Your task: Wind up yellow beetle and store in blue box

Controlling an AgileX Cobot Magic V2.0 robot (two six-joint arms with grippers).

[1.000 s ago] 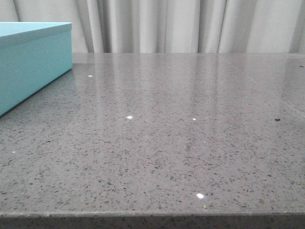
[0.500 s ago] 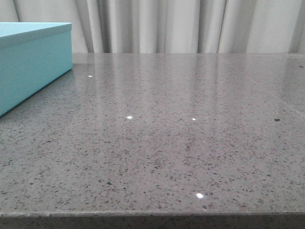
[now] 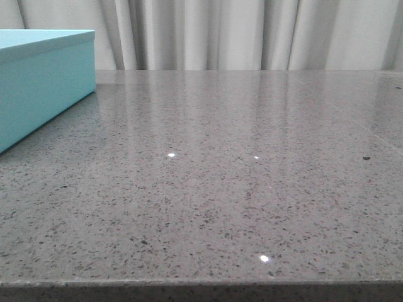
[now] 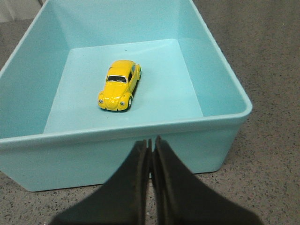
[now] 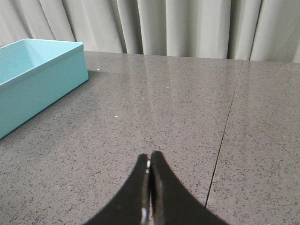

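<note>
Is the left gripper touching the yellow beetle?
Apart. The left wrist view shows the left gripper shut outside the blue box; the yellow beetle sits inside.

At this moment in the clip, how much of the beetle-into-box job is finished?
Storing looks done: the yellow beetle sits on its wheels on the floor of the blue box. Nothing is in hand; the left gripper and right gripper are both shut and empty. Whether it was wound cannot be seen. Nothing visible remains.
</note>
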